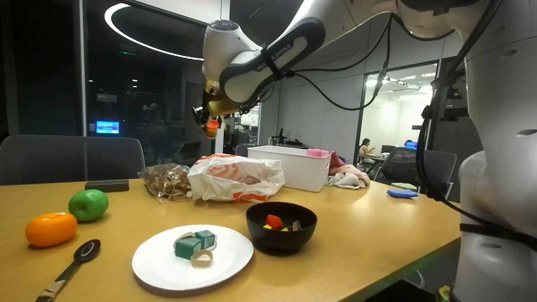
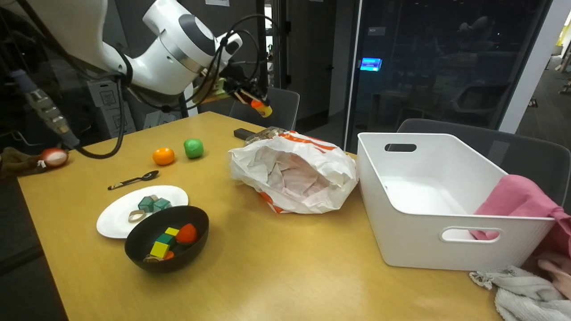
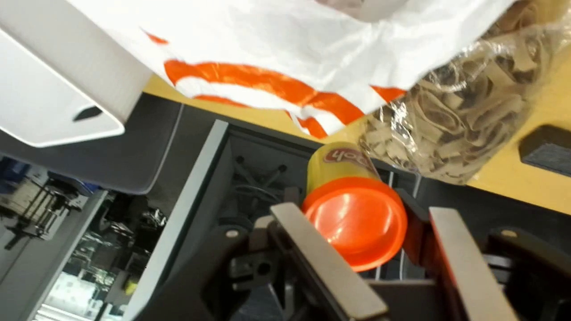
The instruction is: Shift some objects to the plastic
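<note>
So the gripper (image 3: 363, 214) is clamping the orange-lidded tub (image 2: 262, 108) between its jaws. The plastic bag (image 2: 294, 174) is sitting lower, seemingly off to one side, so letting go here is risking a miss imo.

Tub label (image 3: 350, 157) only partly legible

Dim left, bright right

In an exterior view I see dark glass (image 1: 147, 92) far left, crossed by a curved white light (image 1: 108, 17), a gray chair (image 1: 42, 161) before it; far right, a bright room (image 1: 392, 107) past a gray wall (image 1: 319, 121).
</note>
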Robot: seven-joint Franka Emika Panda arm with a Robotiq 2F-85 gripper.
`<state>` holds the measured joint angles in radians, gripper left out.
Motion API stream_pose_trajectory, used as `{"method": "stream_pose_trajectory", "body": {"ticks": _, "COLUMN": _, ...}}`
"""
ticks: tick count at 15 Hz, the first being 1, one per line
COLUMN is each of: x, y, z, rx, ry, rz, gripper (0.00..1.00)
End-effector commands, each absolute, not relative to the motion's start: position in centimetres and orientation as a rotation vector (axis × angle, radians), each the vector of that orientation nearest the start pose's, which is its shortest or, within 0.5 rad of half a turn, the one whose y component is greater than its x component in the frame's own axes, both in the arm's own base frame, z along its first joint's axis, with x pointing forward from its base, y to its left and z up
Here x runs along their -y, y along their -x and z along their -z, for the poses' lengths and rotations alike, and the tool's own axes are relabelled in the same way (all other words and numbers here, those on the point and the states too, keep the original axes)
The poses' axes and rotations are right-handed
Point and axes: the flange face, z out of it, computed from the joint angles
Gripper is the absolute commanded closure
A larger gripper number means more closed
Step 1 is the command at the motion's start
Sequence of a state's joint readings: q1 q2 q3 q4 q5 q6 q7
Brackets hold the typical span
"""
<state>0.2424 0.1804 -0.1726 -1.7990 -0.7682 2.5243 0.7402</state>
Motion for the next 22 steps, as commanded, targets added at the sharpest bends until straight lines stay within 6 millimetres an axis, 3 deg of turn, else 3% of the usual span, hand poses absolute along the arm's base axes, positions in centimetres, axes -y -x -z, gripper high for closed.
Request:
{"method": "stream_pose_trajectory", "body": {"ticks": 1, "x": -3.9, "y": -62.4, "z": -48.5, "rx": -0.396, "ry": 3.291, "rz": 1.149, "gripper": 0.71}}
{"method": "stream_pose_trajectory", "body": {"ticks": 6, "x": -0.1, "y": -61.8, "z": -44.7, "rx": -0.524, "ry": 3.341, "rz": 0.992, "gripper": 0.71}}
{"method": "stream_pose_trajectory", "body": {"ticks": 12, "x": 3.5, "y": -62.4, "z": -41.9, "rx": -0.564, "ry": 3.364, "rz": 0.888, "gripper": 0.71}}
{"method": "stream_pose_trajectory", "body": {"ticks": 22, "x": 5.9, "y": -63.8, "z": -38.6, "rx": -0.642, "ry": 3.296, "rz": 0.692, "gripper": 0.71}}
